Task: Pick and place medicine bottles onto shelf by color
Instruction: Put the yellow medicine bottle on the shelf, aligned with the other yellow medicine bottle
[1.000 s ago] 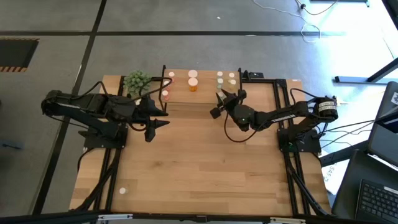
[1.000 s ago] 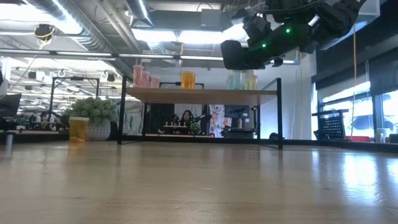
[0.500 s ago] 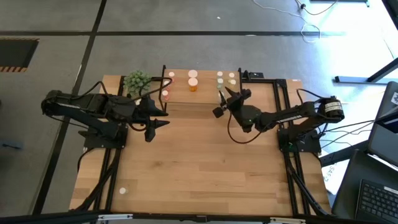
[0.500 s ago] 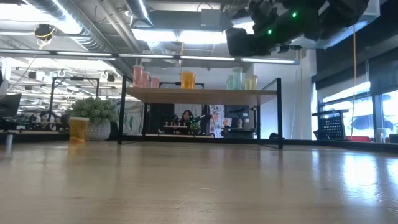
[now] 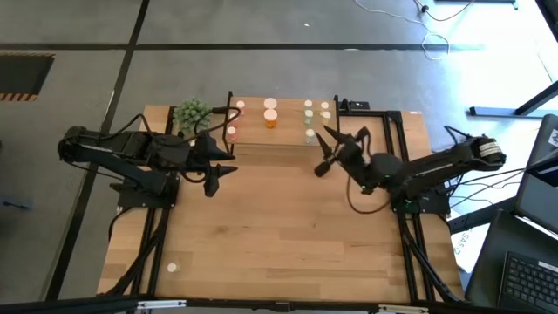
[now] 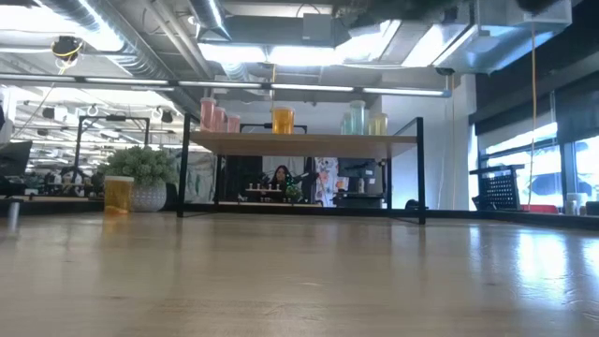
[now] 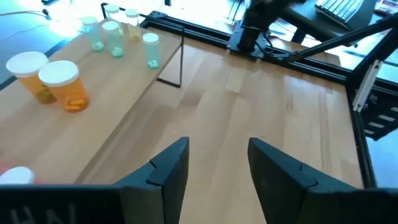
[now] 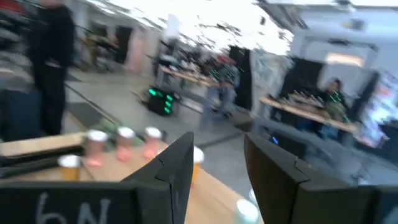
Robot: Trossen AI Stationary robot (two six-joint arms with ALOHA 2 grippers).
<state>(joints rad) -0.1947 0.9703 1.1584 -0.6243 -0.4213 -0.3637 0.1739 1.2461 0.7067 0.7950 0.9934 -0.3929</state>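
Note:
The shelf [image 5: 281, 131] stands at the table's far edge. It bears medicine bottles by colour: pink [image 5: 240, 106] on the left, orange [image 5: 271, 118] in the middle, pale green [image 5: 309, 133] on the right. The low view shows the same rows, pink [image 6: 208, 114], orange [image 6: 283, 120] and green [image 6: 356, 117]. One more orange bottle [image 6: 119, 194] rests on the table beside the plant. My left gripper [image 5: 227, 161] hovers open just in front of the shelf's left end, nothing between its fingers [image 7: 168, 168]. My right gripper [image 5: 323, 150] hangs open and empty off the shelf's right front corner.
A spiky green potted plant [image 5: 192, 113] sits left of the shelf. A small white thing [image 5: 172, 268] lies near the table's front left corner. Bare wood [image 5: 279, 235] spreads across the near half. Black frame rails [image 5: 397, 139] run along both sides.
My right gripper has drawn back from the shelf's right front corner toward the table's right edge and risen, leaving the low view. A pale green bottle now shows on the shelf where the gripper was. My left arm has kept still.

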